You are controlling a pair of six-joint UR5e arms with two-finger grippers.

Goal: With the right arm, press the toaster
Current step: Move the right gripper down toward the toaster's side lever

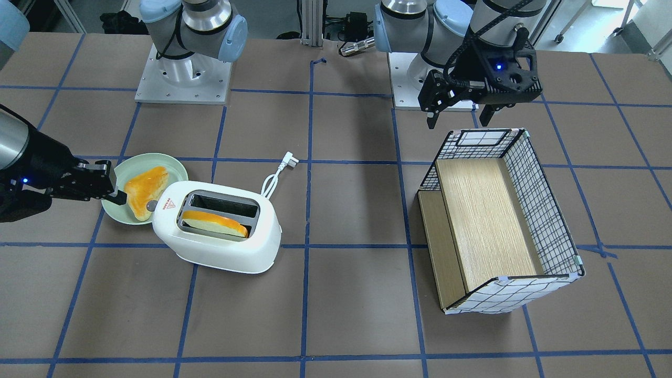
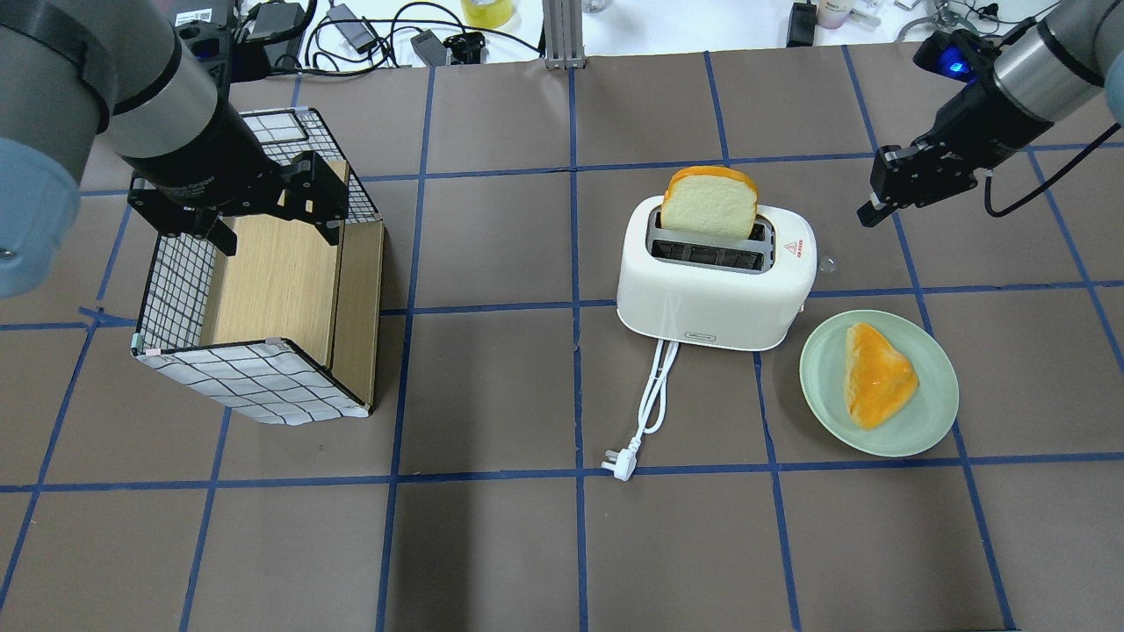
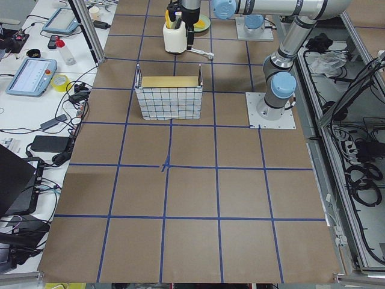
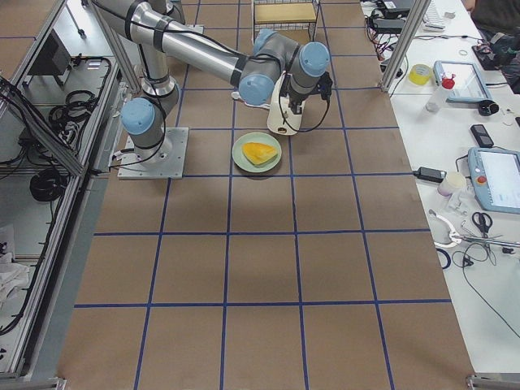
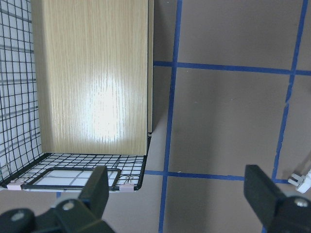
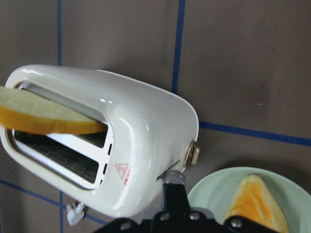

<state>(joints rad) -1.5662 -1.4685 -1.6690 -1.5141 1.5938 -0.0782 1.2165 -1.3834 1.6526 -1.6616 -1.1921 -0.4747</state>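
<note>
The white toaster [image 1: 220,236] [image 2: 711,290] stands mid-table with one bread slice [image 2: 709,202] upright in a slot. Its grey lever knob [image 6: 191,154] [image 2: 825,262] sits high on the end that faces the plate. Its cord and plug [image 2: 645,412] lie loose on the table. My right gripper [image 1: 118,198] [image 2: 868,215] is shut and empty. It hovers just beyond the lever end, over the plate's edge, apart from the knob. In the right wrist view its fingertips [image 6: 173,187] point down beside the knob. My left gripper [image 1: 459,118] [image 5: 180,194] is open and empty above the basket's end.
A pale green plate [image 1: 178,165] [image 2: 931,412] with a second bread slice [image 2: 874,373] lies next to the toaster's lever end. A wire basket [image 1: 546,210] [image 2: 176,290] with a wooden board inside stands on my left side.
</note>
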